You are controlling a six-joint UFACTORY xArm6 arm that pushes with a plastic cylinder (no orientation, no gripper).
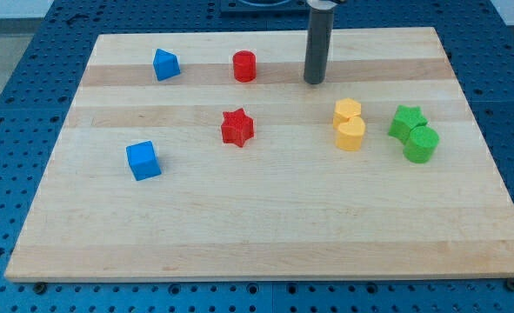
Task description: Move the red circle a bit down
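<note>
On a wooden board (265, 235), near to far: blue cube (143, 161) at the view's left; red star (236, 127) mid-board; two yellow blocks (349, 124) touching; green pair (414, 134) touching, at right. Far row: blue block (165, 64), then red circle (244, 66), untouched. The rod's tip (315, 82), moving, is to the circle's right, well apart, w/ no jaws to open or close.
</note>
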